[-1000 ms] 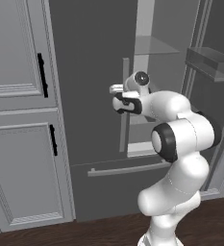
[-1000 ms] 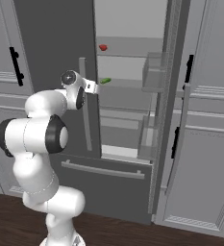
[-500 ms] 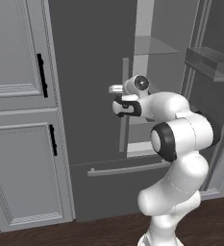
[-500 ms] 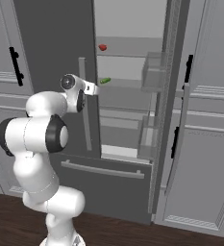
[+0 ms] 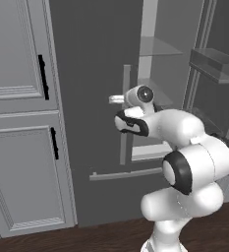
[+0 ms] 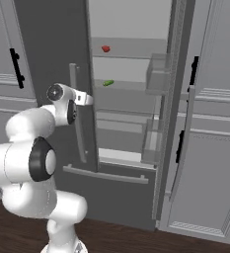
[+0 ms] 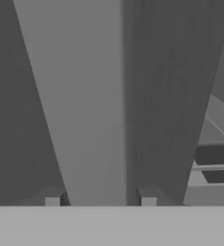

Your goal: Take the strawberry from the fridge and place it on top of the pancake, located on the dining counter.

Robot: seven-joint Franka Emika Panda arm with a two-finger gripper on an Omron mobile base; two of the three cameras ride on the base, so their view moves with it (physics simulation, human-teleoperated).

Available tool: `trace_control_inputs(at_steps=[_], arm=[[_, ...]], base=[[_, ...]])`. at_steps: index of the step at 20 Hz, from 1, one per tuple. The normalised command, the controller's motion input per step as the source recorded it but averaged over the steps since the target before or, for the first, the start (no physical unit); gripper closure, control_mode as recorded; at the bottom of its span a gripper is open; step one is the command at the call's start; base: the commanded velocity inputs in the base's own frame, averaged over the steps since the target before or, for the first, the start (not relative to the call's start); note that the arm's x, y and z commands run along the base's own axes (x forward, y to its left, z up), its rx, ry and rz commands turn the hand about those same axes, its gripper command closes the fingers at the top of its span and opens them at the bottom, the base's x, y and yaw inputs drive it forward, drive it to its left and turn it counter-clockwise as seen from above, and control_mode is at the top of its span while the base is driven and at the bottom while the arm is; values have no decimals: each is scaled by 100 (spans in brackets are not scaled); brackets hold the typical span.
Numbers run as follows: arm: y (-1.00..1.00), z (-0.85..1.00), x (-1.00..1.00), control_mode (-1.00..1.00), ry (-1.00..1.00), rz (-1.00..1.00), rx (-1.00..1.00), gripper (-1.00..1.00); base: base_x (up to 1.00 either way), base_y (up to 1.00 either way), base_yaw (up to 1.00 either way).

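Grey fridge handle between spread fingers, open shelves alongside.

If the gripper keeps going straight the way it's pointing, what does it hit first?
Most likely the long vertical grey handle of the dark grey fridge's left door. In the hand view the handle runs up between the two fingertips of the gripper, with the door face right behind it. How near it is stays unclear.

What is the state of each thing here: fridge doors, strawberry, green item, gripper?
Right fridge door: swung open.
Left fridge door: closed or nearly so; cannot tell which.
Strawberry: lying on an upper shelf.
Green item: lying on the shelf below.
Gripper: open, fingertips either side of the left door's handle.
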Motion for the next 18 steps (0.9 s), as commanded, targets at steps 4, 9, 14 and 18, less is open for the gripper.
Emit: trace_control_inputs(at_steps=[4,9,14,18], arm=[[58,0,-89,-100,1,0,0,100],[84,0,-60,-100,7,0,0,100],[93,0,-41,-100,13,0,0,-100],[65,-6,-39,-100,12,1,-2,-100]], base=[[0,0,0],[0,0,0],[0,0,0],[0,0,0]])
